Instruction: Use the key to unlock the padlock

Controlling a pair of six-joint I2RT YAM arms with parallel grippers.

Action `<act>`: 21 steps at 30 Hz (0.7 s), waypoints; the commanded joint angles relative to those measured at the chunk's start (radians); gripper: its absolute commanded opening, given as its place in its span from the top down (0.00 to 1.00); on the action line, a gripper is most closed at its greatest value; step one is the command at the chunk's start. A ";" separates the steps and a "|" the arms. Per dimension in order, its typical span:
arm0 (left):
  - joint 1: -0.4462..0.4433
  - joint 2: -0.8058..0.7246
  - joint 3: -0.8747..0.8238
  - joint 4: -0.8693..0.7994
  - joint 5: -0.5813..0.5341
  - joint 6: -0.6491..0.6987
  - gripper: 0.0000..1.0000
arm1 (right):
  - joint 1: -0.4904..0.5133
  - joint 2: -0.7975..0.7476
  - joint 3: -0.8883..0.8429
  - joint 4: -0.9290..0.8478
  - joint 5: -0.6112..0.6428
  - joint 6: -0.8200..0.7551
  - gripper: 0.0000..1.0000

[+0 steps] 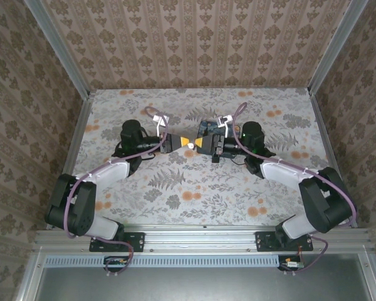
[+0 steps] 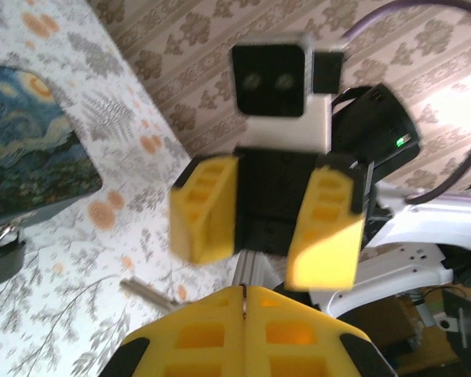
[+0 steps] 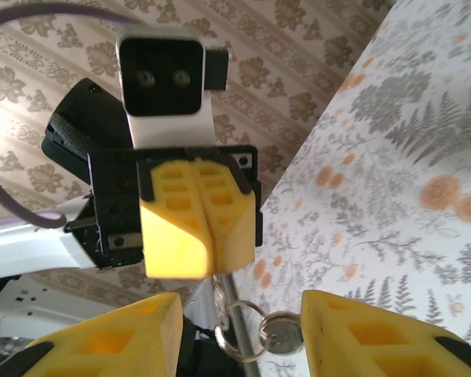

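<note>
**Key gripped, lock not yet touched**

My left gripper [image 2: 243, 302] has its yellow fingers pressed tight together. The key [image 3: 281, 336] and its ring [image 3: 234, 330] dangle just under their tips. I judge the key is pinched there, though the contact itself is hidden. My right gripper [image 2: 263, 228] faces the left one tip to tip above the table [image 3: 424, 141], with its jaws apart. It has a finger on either side of the hanging ring and is touching nothing that I can see.

The padlock [image 2: 0, 255] — a grey body with a bit of shackle, if I read it rightly — lies off to the side of my left gripper. It sits down at the edge of the painted box [image 2: 27, 149], well apart from the key and from both grippers.

By my reckoning only the opening part is done: the key is off the table and held. The real work is left — steady the padlock, line the blade up with the keyway, push it in, turn it and free the shackle. I cannot tell which way the blade points, so it may need re-gripping first.
</note>
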 commanded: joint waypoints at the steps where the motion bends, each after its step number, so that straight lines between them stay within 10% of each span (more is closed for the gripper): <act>1: -0.012 -0.056 0.045 -0.176 0.002 0.153 1.00 | 0.005 -0.049 0.041 -0.092 0.009 -0.072 0.58; 21: 0.001 -0.077 0.033 -0.152 -0.011 0.126 1.00 | 0.059 0.019 0.062 -0.128 -0.022 -0.085 0.68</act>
